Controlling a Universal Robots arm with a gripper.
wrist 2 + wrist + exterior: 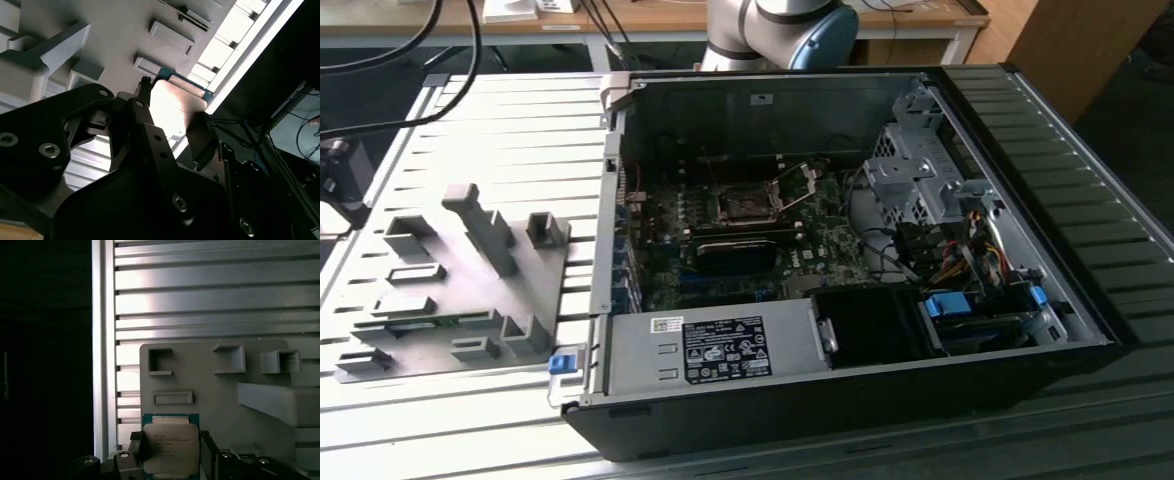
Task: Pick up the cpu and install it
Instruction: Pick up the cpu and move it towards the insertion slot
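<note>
We see the gripper closed on two opposite sides of the cpu, at one edge of the grey fixture plate. We judge it light, stiff and fragile (underside especially): hold by its rim.

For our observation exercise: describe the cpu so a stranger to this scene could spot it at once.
Start at the grey fixture plate beside the open computer case. In the first wrist view the cpu sits between the dark fingers of the tool. It alone is a shiny silver square with a teal edge; its neighbours are matt grey blocks.
</note>
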